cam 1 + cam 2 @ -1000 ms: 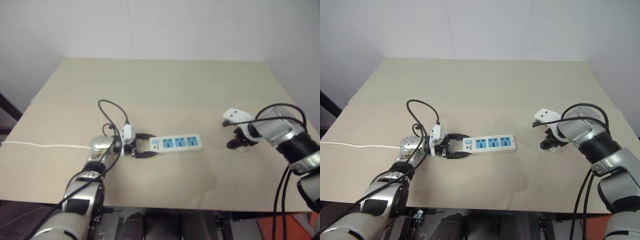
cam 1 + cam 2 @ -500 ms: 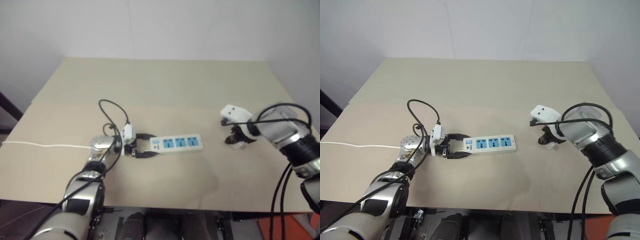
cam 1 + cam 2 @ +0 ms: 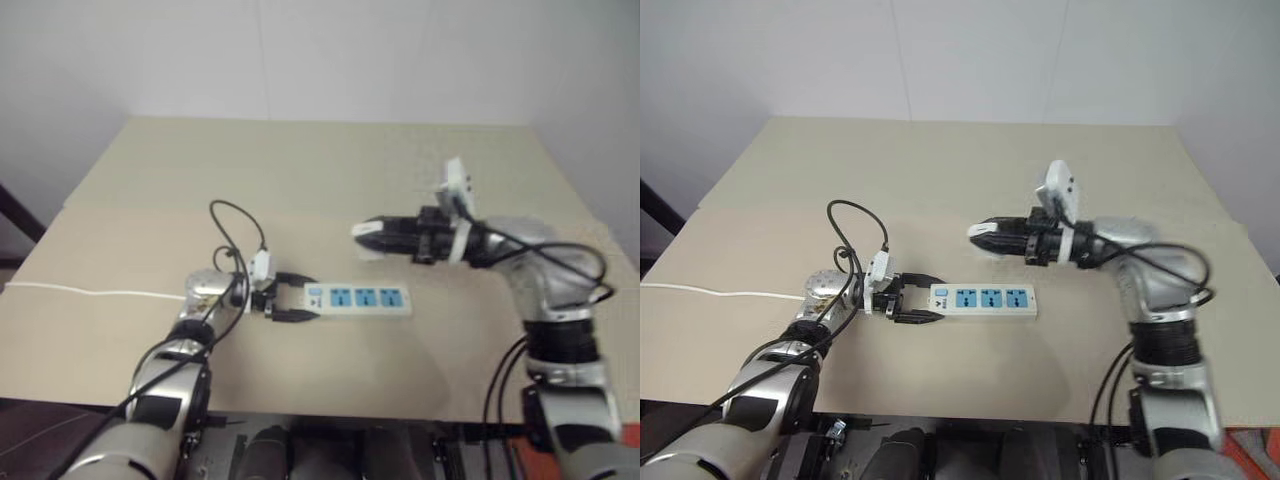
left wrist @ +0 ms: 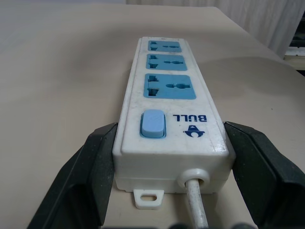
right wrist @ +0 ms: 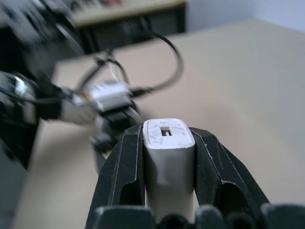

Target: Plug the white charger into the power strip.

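Lifted and swung left, my right gripper [image 3: 980,236] reaches level above the table [image 3: 940,170] – clenching the white charger [image 5: 167,143] – while my left gripper [image 4: 167,157] clamps the power strip [image 3: 982,300].

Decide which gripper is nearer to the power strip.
Left. The left gripper clamps the power strip at its switch end; the right gripper, holding the white charger, hovers above it.

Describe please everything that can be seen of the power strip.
The power strip is a long white bar that looks like plastic, with three blue sockets in a row, all free, a blue switch at one end and a printed logo beside it. A thin white cord leaves that end. It lies flat on the tan table, and the left gripper clamps its switch end between two black fingers.
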Robot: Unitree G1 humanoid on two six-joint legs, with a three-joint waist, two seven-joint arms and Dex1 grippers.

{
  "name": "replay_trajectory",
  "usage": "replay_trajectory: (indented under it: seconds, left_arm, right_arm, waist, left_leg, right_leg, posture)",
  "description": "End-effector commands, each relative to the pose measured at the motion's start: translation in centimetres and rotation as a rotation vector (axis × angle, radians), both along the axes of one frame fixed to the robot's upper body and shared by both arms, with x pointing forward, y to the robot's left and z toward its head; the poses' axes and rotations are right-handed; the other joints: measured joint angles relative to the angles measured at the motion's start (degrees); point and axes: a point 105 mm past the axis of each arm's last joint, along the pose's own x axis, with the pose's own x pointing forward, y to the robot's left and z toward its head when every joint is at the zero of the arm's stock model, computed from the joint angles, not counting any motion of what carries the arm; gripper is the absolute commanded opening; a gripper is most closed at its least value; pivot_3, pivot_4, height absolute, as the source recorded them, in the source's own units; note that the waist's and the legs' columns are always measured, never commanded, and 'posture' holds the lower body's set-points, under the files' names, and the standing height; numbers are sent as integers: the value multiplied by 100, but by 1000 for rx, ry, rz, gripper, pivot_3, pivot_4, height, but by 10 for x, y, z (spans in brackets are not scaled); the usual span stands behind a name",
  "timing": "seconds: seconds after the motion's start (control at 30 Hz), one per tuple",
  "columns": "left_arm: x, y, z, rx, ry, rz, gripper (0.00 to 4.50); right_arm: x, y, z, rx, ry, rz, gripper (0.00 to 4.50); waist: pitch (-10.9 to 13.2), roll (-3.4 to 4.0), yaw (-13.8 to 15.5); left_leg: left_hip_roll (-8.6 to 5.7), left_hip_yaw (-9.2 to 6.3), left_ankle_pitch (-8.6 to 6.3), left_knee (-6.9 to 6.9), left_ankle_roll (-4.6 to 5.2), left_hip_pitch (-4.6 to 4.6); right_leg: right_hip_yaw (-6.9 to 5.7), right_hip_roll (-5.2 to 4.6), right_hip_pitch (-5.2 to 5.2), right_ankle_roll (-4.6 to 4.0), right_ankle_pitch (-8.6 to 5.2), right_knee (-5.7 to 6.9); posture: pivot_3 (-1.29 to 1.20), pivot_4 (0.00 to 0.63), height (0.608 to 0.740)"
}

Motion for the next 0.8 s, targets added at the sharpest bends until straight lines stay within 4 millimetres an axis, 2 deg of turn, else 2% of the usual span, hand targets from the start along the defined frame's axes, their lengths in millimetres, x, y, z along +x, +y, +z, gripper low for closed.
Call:
replay_trajectory:
  seconds: [0.03,0.13,0.27,0.4,0.57,0.8]
  left_arm:
    - [-7,-4,-8,59,27,-61,3219]
    - [-7,-3,-8,60,30,-59,3219]
    - [-6,0,-7,61,30,-54,3219]
    - [-6,1,-6,65,33,-54,3219]
    - [-8,2,-8,73,43,-60,3219]
    - [-9,1,-9,77,56,-68,3219]
  right_arm:
    - [-4,8,5,121,-100,44,1108]
    - [-3,16,-11,112,-200,31,1108]
    - [-4,22,-27,144,-164,75,1108]
    - [-3,25,-35,187,-170,95,1108]
    - [7,25,-46,171,-136,94,1108]
    - [11,26,-56,162,-115,104,1108]
  waist:
    - [-1,1,-4]
    - [-1,2,-2]
    - [-1,2,-28]
    - [-1,2,-55]
    - [-1,2,-72]
    - [-1,2,-83]
  left_leg:
    - [1,0,0,0,0,0]
    - [0,1,0,-1,0,0]
    - [0,4,0,0,0,2]
    - [5,3,0,-3,0,11]
    - [5,2,0,-3,0,18]
    - [5,-1,0,-4,0,18]
  right_leg:
    - [1,0,-1,0,0,2]
    - [-1,1,0,0,0,2]
    - [0,1,1,1,0,0]
    - [1,7,2,0,0,-1]
    - [4,7,7,0,0,0]
    - [5,6,7,0,0,1]
  posture:
    - [0,150,740]
    - [0,150,740]
    - [0,150,740]
    - [0,150,740]
    - [0,150,740]
    - [0,150,740]
